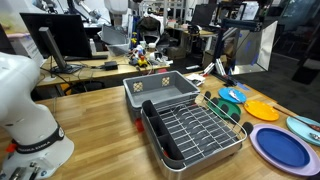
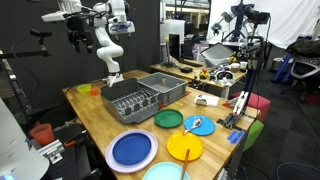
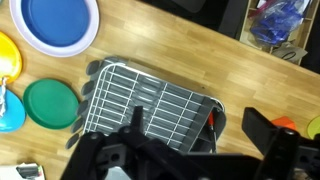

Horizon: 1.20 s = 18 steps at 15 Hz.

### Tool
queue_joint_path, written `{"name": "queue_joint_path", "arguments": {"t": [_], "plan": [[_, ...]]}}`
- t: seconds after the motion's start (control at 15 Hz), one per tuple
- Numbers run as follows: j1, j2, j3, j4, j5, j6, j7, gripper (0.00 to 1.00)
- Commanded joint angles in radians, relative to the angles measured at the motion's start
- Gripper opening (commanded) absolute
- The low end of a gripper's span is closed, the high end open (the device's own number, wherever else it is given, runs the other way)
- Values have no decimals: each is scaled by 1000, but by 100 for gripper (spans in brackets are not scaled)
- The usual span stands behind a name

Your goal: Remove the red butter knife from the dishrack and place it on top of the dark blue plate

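Note:
In the wrist view the red butter knife [image 3: 212, 121] lies in the black side compartment of the silver wire dishrack [image 3: 140, 98]. My gripper [image 3: 197, 122] hangs high above the rack, open and empty, one fingertip [image 3: 134, 118] over the grid and the other past the rack's end. The dark blue plate [image 3: 60, 22] sits at the upper left of that view. In both exterior views the dishrack [image 1: 200, 128] [image 2: 128, 101] stands mid-table, the dark blue plate [image 1: 280, 147] [image 2: 132, 150] beside it. The gripper [image 2: 79, 40] is far above the table. The knife's red handle shows in the first exterior view.
A grey plastic tub [image 1: 160, 90] [image 2: 166, 84] stands against the rack. A green plate [image 3: 50, 103] [image 2: 168, 119], a yellow plate [image 2: 185, 148] and a pale blue plate [image 2: 165, 172] lie near the dark blue one. An orange cup sits behind the rack.

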Motion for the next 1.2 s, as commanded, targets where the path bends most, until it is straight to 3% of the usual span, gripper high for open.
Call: {"name": "queue_joint_path", "arguments": {"t": [0.0,0.47,0.53,1.13], "plan": [[19,176,28,105,-90,64,4,100],[57,405,20,295,-121,103,-42,100],[58,368,15,252,-102,125,-18,100],[64,408,15,285,-98,159,-44,100]]}}
